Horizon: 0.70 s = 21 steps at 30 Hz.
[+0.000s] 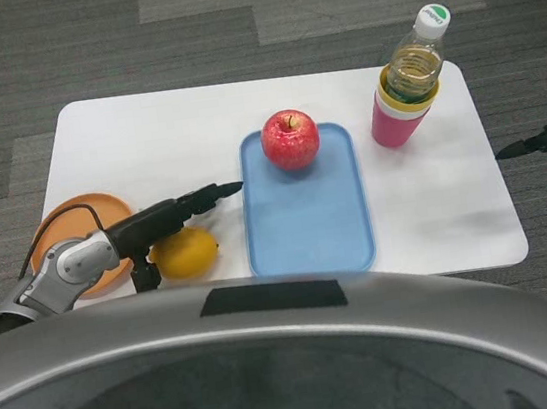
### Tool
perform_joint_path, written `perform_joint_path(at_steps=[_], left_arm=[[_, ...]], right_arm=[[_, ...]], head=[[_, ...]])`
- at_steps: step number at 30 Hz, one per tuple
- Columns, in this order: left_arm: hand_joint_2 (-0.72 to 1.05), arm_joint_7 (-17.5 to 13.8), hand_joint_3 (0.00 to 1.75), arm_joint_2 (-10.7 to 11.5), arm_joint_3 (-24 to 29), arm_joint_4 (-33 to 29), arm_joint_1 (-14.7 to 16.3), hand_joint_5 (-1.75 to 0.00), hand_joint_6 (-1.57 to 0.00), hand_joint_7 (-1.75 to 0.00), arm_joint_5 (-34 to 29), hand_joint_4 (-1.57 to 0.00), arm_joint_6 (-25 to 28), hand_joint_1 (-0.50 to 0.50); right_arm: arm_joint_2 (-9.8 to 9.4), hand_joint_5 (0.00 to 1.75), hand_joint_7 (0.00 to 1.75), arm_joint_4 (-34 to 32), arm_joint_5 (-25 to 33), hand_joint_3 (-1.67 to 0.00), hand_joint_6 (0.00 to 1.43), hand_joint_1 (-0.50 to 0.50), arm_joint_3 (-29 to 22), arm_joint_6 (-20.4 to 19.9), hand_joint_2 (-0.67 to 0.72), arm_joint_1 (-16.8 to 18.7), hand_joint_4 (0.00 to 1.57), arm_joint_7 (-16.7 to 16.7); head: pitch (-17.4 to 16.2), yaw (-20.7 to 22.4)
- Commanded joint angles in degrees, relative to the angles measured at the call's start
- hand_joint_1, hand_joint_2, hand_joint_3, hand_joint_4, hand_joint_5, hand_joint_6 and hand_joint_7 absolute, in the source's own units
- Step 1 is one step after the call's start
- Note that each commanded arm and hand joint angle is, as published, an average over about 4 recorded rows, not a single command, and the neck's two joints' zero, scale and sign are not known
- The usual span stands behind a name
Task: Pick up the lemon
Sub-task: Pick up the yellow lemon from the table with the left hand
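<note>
The yellow lemon (186, 253) lies on the white table (184, 136) near its front edge, between the orange plate (78, 215) and the blue tray (308, 222). My left hand (169, 218) hovers just above and behind the lemon, fingers stretched out toward the tray, with the thumb hanging down at the lemon's left side. It holds nothing. My right hand (545, 138) shows only at the right edge of the picture, off the table's right side, fingers pointing left, holding nothing.
A red apple (290, 139) sits at the far end of the blue tray. At the back right a clear bottle (416, 60) with a white and green cap stands in a pink cup (399, 119). Grey carpet surrounds the table.
</note>
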Motion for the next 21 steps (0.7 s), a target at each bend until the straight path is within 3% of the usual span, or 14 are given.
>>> perform_joint_path(at_steps=[1, 2, 5, 9, 17, 19, 21], left_arm=[[0.25, 0.36, 0.09, -1.68, 1.09, 2.97, -0.3, -0.18, 0.0, -0.21, 1.76, 0.0, -1.47, -0.09], [0.29, 0.36, 0.09, -2.12, 1.55, 3.54, -0.34, -0.21, 0.0, -0.21, 2.19, 0.0, -1.63, 0.07], [0.34, 0.36, 0.09, -3.79, 3.2, 5.56, -0.47, -0.21, 0.0, -0.21, 3.95, 0.0, -2.48, 0.34], [0.43, 0.36, 0.09, -5.35, 4.36, 7.78, -0.73, -0.21, 0.0, -0.21, 5.56, 0.0, -3.54, 0.5], [0.29, 0.36, 0.17, -7.5, 7.18, 10.57, -1.04, -0.31, 0.0, -0.28, 7.78, 0.0, -4.46, 0.5], [0.25, 0.36, 0.17, -7.74, 7.66, 10.73, -1.04, -0.36, 0.0, -0.4, 8.13, 0.0, -4.46, 0.5], [0.25, 0.36, 0.17, -7.96, 8.14, 10.77, -1.04, -0.46, 0.0, -0.65, 8.13, 0.0, -4.42, 0.5]], right_arm=[[-0.32, 0.0, 0.0, -0.09, 0.42, 0.0, 0.0, -0.38, -0.03, 0.2, 0.53, -0.55, 0.0, -0.37], [-0.32, 0.0, 0.0, -0.07, 0.4, 0.0, 0.0, -0.38, -0.05, 0.2, 0.53, -0.57, 0.0, -0.37], [-0.32, 0.0, 0.0, 0.0, 0.42, 0.0, 0.0, -0.38, -0.12, 0.2, 0.53, -0.6, 0.0, -0.37], [-0.32, 0.0, 0.0, 0.0, 0.4, 0.0, 0.0, -0.38, -0.05, 0.2, 0.53, -0.6, 0.0, -0.39], [-0.32, 0.0, 0.0, 0.0, 0.44, 0.0, 0.0, -0.38, -0.03, 0.29, 0.6, -0.57, 0.0, -0.41], [-0.32, 0.0, 0.0, 0.0, 0.46, 0.0, 0.0, -0.38, -0.03, 0.29, 0.6, -0.53, 0.0, -0.39], [-0.32, 0.0, 0.0, -0.04, 0.46, 0.0, 0.0, -0.38, -0.03, 0.29, 0.6, -0.51, 0.0, -0.39]], head=[[0.03, 0.12], [0.03, 0.14], [0.03, 0.11], [-0.14, 0.11], [-0.38, 0.11], [-0.4, 0.09], [-0.42, 0.14]])
